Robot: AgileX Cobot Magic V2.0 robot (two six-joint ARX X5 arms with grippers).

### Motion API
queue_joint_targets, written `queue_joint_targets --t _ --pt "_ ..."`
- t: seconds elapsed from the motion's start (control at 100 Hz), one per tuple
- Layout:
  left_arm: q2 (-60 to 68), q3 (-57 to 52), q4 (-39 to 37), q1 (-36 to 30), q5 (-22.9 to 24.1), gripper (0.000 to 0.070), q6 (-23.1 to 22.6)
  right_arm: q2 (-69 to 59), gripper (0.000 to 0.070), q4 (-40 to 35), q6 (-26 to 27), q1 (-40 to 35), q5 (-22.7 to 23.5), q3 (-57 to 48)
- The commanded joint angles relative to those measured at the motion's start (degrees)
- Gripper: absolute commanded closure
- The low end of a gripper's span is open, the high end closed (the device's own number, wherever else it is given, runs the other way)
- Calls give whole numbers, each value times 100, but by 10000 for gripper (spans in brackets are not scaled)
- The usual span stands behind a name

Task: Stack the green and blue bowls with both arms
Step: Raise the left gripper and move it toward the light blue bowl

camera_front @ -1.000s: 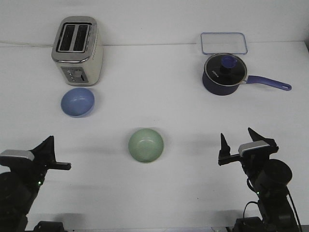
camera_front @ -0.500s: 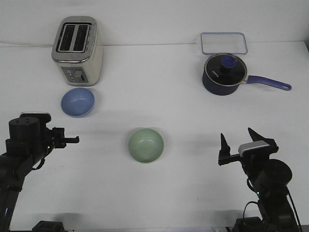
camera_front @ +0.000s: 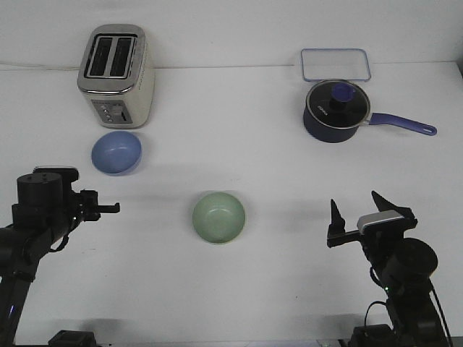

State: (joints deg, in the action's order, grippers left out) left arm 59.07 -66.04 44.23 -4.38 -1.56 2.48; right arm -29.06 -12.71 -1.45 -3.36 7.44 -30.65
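Observation:
The pale green bowl sits upright at the middle of the table. The light blue bowl sits upright at the left, just in front of the toaster. My left gripper is raised at the left with its fingers pointing right, open and empty, a little in front of the blue bowl and left of the green one. My right gripper is raised at the front right, open and empty, well to the right of the green bowl.
A silver toaster stands at the back left. A dark blue lidded saucepan with a long handle stands at the back right. A clear rectangular lid lies behind the saucepan.
My left arm has swung its gripper down and forward towards the blue bowl. The right arm and both bowls have not moved.

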Motion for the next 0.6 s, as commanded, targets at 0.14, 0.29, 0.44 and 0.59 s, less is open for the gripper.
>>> queue_joint_targets --t 0.14,0.29,0.44,0.59 --pt "28 -120 85 -11 9 232 2 -22 62 70 57 -11 -2 -9" --pt "37 -122 59 -11 9 232 -9 -22 62 70 57 -11 -2 -9" --pt "315 -337 79 39 11 231 -20 -22 62 70 55 -11 -4 -9" --pt "1045 -955 72 267 13 231 -52 -22 62 70 57 -11 -2 -9"
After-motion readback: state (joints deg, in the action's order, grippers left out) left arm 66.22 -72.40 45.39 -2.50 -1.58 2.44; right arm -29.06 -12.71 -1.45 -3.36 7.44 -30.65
